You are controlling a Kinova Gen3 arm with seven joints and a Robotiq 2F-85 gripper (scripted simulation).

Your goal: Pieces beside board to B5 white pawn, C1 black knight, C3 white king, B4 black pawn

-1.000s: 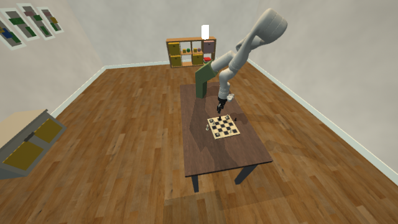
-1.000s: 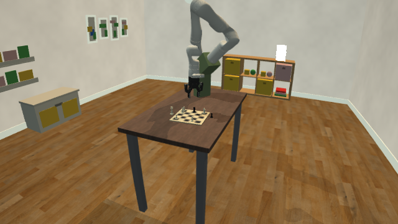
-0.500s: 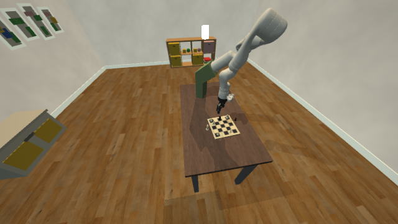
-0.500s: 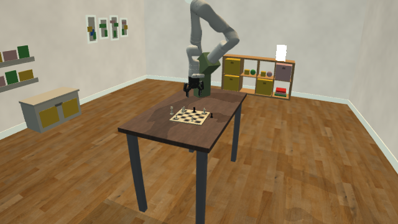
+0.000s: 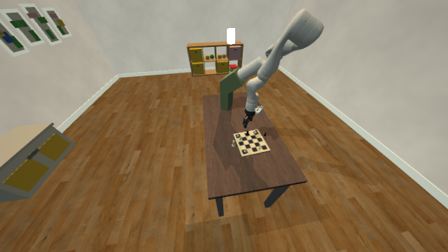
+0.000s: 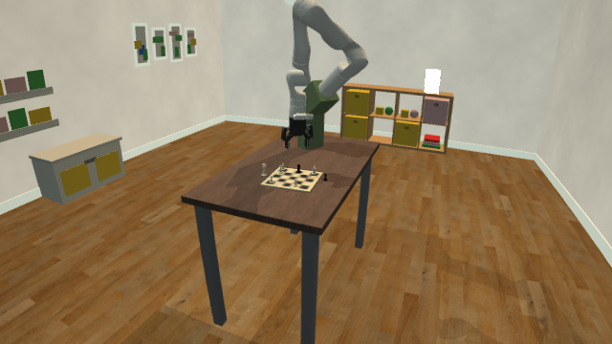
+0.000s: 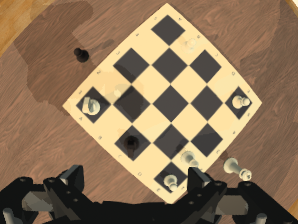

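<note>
My gripper [image 5: 245, 125] [image 6: 297, 143] [image 7: 135, 178] is open and empty, above the board's row 1 side. The black knight [image 5: 247, 133] [image 6: 298, 168] [image 7: 131, 143] stands upright on C1, apart from the fingers. The white pawn [image 6: 295, 182] [image 7: 190, 45] stands on B5 of the board [image 5: 267, 150] [image 7: 150, 47]. The white king [image 5: 233, 143] [image 6: 264, 170] [image 7: 237, 169] stands on the table beside the E edge. The black pawn [image 5: 264, 134] [image 6: 325, 177] [image 7: 81, 54] stands beside the row 1–2 end of the A edge. C3 and B4 are bare.
Other white pieces stand on A1 [image 7: 91, 106], E1 [image 7: 171, 181], E2 [image 7: 189, 159] and E5 [image 7: 241, 102]. The E2 piece is close to the king. The green arm mount [image 5: 226, 96] [image 6: 313, 129] stands at the table's far end.
</note>
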